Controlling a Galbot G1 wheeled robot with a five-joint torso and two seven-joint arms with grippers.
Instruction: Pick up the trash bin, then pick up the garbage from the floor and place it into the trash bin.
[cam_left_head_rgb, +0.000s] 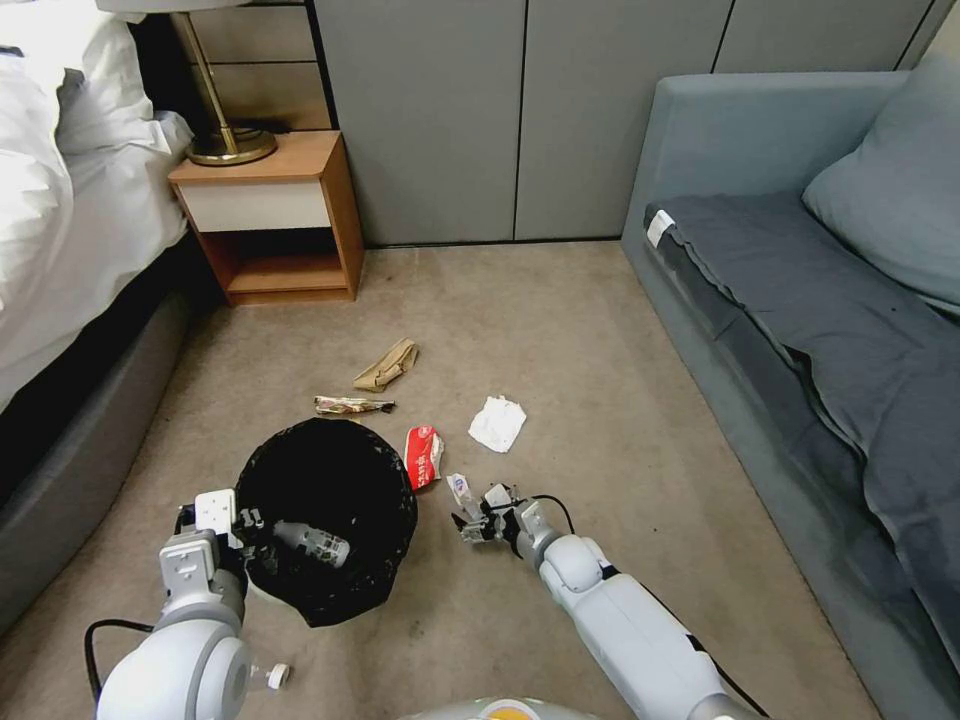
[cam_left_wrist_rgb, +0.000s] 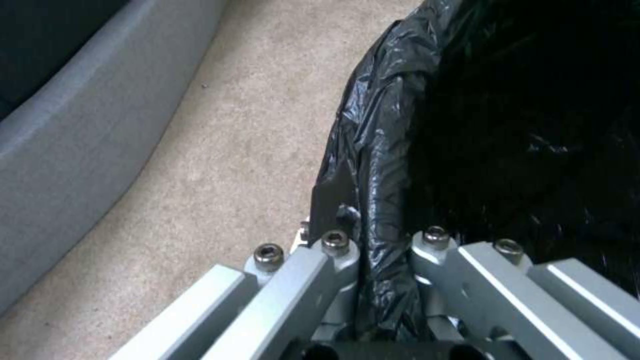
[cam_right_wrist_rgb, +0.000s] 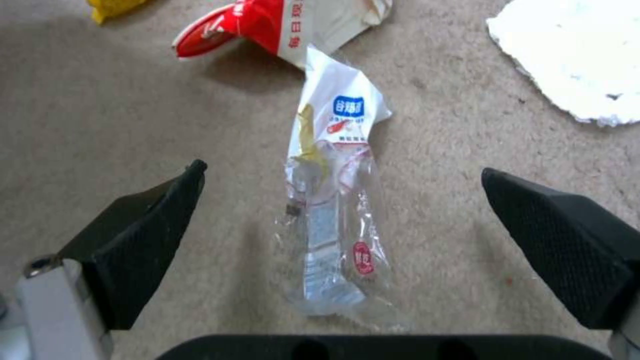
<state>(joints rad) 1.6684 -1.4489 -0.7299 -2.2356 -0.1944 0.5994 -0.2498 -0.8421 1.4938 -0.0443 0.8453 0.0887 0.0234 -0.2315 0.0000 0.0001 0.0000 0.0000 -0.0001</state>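
The trash bin (cam_left_head_rgb: 325, 480), lined with a black bag (cam_left_wrist_rgb: 507, 125), sits low at my left with a small clear bottle (cam_left_head_rgb: 315, 545) inside. My left gripper (cam_left_head_rgb: 243, 528) (cam_left_wrist_rgb: 383, 240) is shut on the bin's rim. Garbage lies on the carpet floor (cam_left_head_rgb: 600, 380): a brown paper bag (cam_left_head_rgb: 387, 365), a patterned wrapper (cam_left_head_rgb: 352, 405), a red wrapper (cam_left_head_rgb: 424, 455) (cam_right_wrist_rgb: 260, 25), a white tissue (cam_left_head_rgb: 497, 423) (cam_right_wrist_rgb: 573, 60) and a clear plastic wrapper (cam_left_head_rgb: 460, 490) (cam_right_wrist_rgb: 333, 240). My right gripper (cam_left_head_rgb: 475, 520) (cam_right_wrist_rgb: 341, 169) is open, its fingers on either side of the clear wrapper, just above the floor.
A bed (cam_left_head_rgb: 70, 230) runs along the left with a wooden nightstand (cam_left_head_rgb: 270, 215) and lamp (cam_left_head_rgb: 225, 140) behind. A grey sofa (cam_left_head_rgb: 800, 300) lines the right. Grey wall panels (cam_left_head_rgb: 520, 110) close the back. A yellow scrap (cam_right_wrist_rgb: 113, 6) lies near the red wrapper.
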